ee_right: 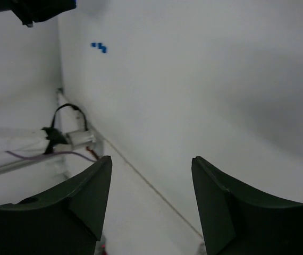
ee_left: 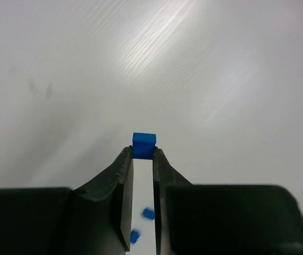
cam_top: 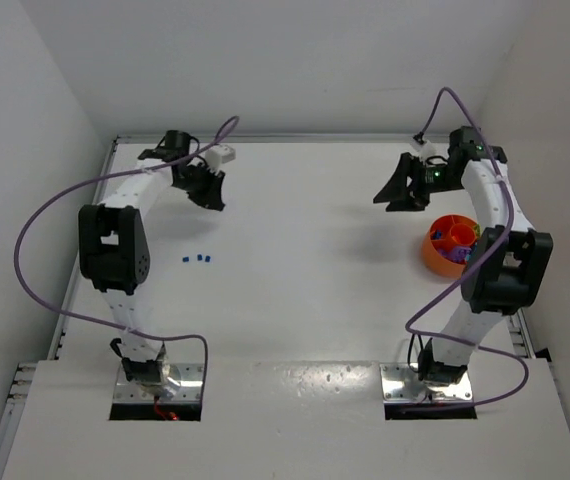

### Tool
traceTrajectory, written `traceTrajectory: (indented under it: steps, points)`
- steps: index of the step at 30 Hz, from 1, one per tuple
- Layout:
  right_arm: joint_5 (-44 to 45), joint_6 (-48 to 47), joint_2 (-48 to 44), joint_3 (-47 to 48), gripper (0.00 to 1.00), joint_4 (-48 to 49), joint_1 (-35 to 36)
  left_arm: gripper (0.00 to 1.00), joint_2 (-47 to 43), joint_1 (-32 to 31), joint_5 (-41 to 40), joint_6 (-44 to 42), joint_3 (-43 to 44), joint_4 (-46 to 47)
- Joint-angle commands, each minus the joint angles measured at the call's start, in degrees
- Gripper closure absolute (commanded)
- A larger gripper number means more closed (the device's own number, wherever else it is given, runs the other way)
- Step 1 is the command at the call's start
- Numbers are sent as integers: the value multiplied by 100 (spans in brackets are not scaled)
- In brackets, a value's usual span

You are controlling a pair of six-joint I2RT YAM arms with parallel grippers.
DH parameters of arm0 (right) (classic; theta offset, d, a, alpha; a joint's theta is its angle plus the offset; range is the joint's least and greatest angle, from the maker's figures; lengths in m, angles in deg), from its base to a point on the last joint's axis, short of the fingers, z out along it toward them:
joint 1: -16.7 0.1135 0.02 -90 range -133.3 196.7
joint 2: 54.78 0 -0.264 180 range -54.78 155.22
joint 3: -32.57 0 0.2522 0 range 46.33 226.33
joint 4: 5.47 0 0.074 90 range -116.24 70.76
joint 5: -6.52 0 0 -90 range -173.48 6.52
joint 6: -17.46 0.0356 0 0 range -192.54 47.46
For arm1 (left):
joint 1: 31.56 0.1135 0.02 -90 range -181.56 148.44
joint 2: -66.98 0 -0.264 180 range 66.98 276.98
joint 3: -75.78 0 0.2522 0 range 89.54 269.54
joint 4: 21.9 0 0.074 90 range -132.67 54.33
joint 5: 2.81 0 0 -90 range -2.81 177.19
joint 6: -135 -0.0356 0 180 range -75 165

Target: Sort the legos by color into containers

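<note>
No legible text, label or number appears anywhere.

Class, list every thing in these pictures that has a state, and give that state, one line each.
left gripper: shut on a blue lego.
right gripper: open, empty.
loose blue legos: three lying on the table, unsorted.
orange tub: upright, some bricks inside its compartments.

Plastic, metal, streaky gloss
The smooth white counter (ee_left: 194, 64) shows streaky gloss; the small blue plastic brick (ee_left: 143, 142) looks satiny; the left claw (ee_left: 142, 154) has matt black plastic fingers (ee_left: 120, 178); the round orange plastic tub (cam_top: 431, 250) is glossy; bare metal base plates (cam_top: 193, 376) shine.
</note>
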Motion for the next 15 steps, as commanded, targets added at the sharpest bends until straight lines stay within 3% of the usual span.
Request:
traceTrajectory:
  steps: [1,9,15]
  points:
    - [-1393,1020,212,-171,40,786,133,97,-675,-629,1121,434,29,293]
    - [-1975,2313,819,100,43,1711,799,99,-535,-2211,1552,1244,547,865]
    - [-1924,2428,995,205,43,1878,1371,100,-263,-2713,1657,1456,925,1226]
